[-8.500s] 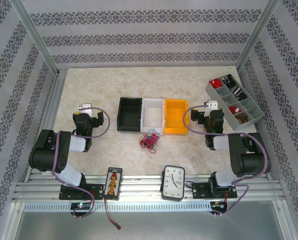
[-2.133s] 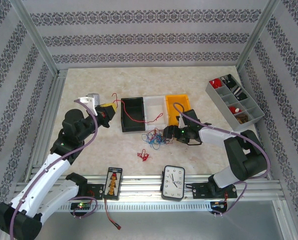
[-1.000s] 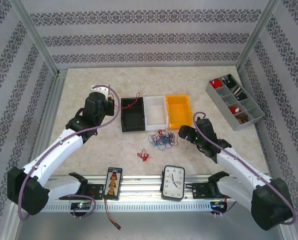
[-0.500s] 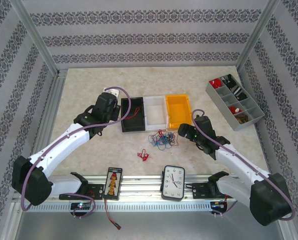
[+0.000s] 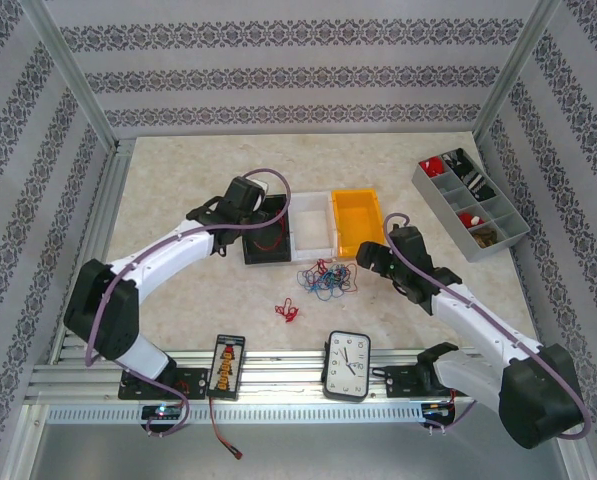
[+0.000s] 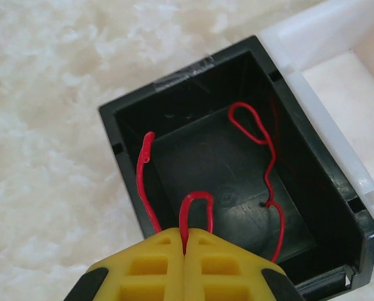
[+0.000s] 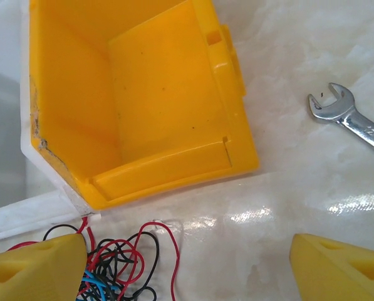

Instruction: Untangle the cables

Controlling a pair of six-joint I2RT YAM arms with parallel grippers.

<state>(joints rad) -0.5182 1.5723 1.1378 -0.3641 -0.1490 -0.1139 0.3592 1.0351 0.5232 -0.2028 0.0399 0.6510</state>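
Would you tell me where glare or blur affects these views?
Right wrist view: glare on the glossy marbled table beside the yellow plastic bin; left wrist view: table washed out, thin red wire crisp inside the black plastic bin; top view: evenly lit.

Three bins (image 5: 311,222) (black (image 5: 268,255), white, yellow (image 5: 358,225)), one clock (image 5: 347,365), one wrench (image 7: 356,122), one divided tray (image 5: 450,192)

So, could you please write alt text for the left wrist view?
The left gripper, yellow jaws shut, pinches a thin red wire whose loose ends trail inside an open black bin below. A white bin adjoins it on a pale marbled tabletop.
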